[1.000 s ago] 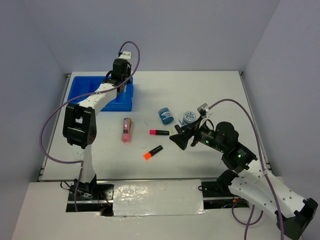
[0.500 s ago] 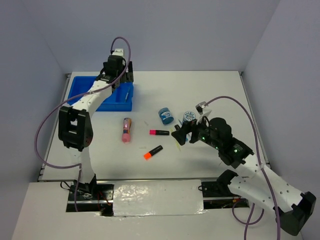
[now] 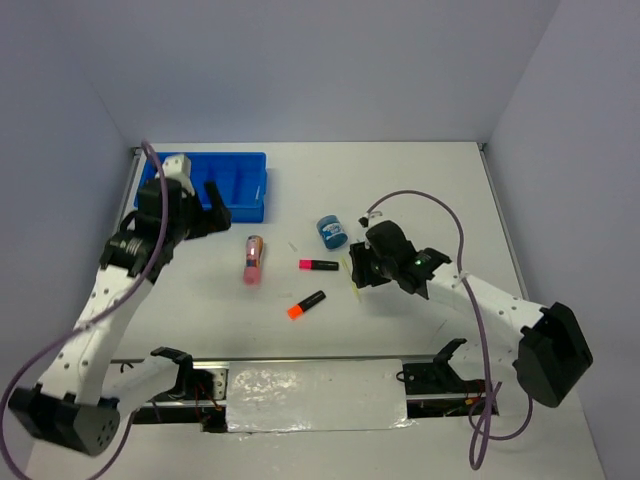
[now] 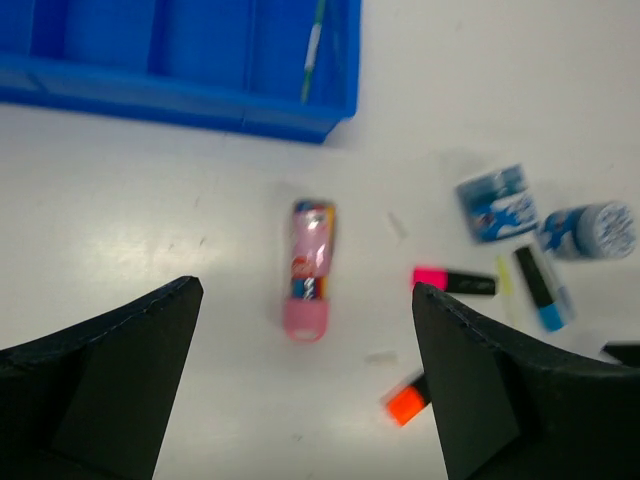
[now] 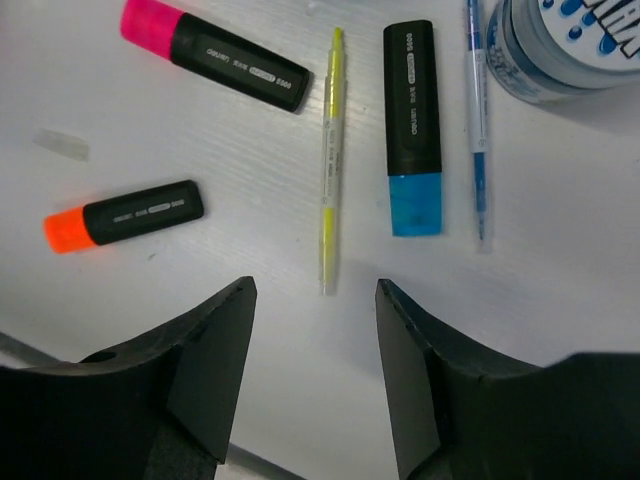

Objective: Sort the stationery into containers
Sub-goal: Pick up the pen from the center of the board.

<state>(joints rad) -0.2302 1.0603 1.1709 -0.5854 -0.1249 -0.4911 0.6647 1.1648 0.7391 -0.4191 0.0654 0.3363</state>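
Note:
The blue tray (image 3: 238, 181) stands at the back left; the left wrist view shows its front wall (image 4: 200, 100) and a thin green pen (image 4: 312, 48) in its rightmost compartment. My left gripper (image 3: 214, 211) hovers open just in front of it, with the pink tube (image 4: 310, 270) below its gap (image 4: 305, 385). My right gripper (image 3: 355, 272) is low over the table, open and holding nothing (image 5: 315, 345). A yellow pen (image 5: 331, 160) ends just ahead of its jaws. Around it lie a blue-ended marker (image 5: 412, 125), a thin blue pen (image 5: 477, 120), a pink marker (image 5: 215, 62) and an orange marker (image 5: 125, 214).
One blue jar (image 3: 331, 232) lies on its side at mid-table. A second jar (image 4: 590, 230) stands right of it, partly behind my right wrist in the top view. A small clear scrap (image 5: 60, 145) lies near the orange marker.
My left gripper has opened and pulled back from over the tray toward the front left. My right gripper has dropped toward the yellow pen, its jaws narrowing.

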